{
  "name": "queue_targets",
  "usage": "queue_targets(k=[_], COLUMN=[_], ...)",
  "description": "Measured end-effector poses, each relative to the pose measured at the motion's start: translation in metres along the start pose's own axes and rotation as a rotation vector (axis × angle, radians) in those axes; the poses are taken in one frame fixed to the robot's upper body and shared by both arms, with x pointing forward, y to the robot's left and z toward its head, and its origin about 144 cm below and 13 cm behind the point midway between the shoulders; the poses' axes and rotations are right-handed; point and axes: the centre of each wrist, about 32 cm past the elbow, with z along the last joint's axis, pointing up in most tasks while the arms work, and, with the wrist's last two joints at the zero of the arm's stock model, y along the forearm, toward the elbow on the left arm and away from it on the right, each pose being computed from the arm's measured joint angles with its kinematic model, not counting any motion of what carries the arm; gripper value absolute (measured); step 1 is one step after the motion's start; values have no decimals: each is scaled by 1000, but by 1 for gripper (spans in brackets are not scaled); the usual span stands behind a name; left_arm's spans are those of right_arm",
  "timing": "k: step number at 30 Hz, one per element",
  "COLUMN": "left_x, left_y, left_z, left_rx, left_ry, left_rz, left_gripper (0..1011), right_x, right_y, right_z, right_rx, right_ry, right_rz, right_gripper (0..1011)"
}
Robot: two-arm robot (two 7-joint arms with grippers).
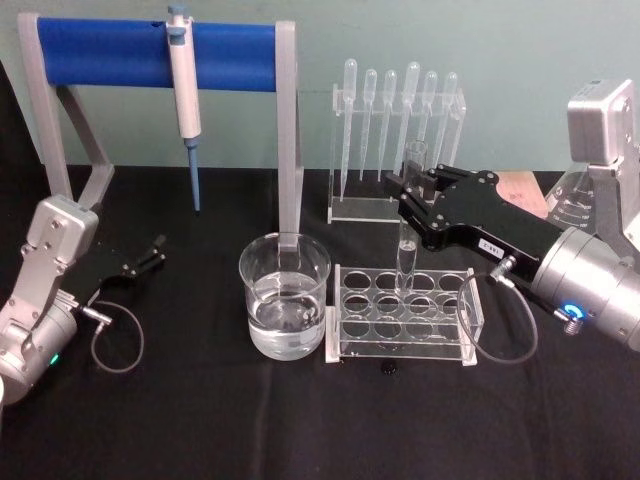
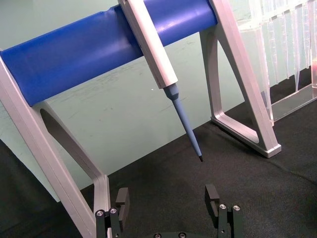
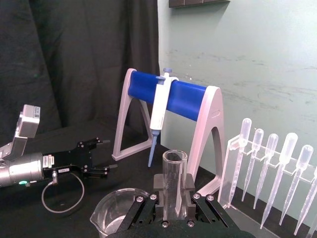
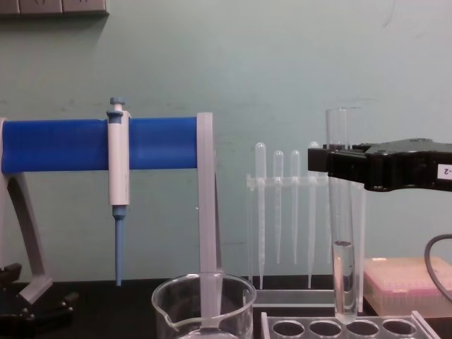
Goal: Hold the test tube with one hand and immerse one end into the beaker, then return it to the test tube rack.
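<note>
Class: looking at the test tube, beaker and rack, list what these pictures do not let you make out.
Chest view: bases of the beaker and the rack, cut off by the bottom edge.
Right wrist view: lower half of the test tube, hidden behind the right gripper.
Head view: whether the tube's tip is inside the rack; clear glass against clear plastic.

We see a black table (image 1: 300,430) before a pale green wall (image 1: 480,60). The stand (image 1: 288,120) has grey legs and a deep blue bar. The pipette (image 1: 184,90) on it is white with a blue tip. The test tube (image 1: 408,255), beaker (image 1: 285,265) and rack (image 1: 400,345) are clear, and the droppers (image 1: 390,110) are frosted white. The right tool (image 1: 413,190) is black with a white label, its wrist silver with a blue glowing ring. The left tool (image 1: 157,252) is black too, on a silver arm. In the chest view we see a pink box (image 4: 406,279).
</note>
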Motion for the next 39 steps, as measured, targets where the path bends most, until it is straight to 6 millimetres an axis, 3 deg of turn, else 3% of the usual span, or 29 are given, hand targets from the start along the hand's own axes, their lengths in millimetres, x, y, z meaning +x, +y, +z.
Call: queue_targets(k=[39], left_x=[0], left_y=[0], left_z=[0], left_rx=[0], left_ry=[0], left_rz=[0], left_gripper=[1000], right_x=[0], right_y=[0], right_z=[0], right_rx=[0], right_ry=[0], right_rz=[0], right_gripper=[225])
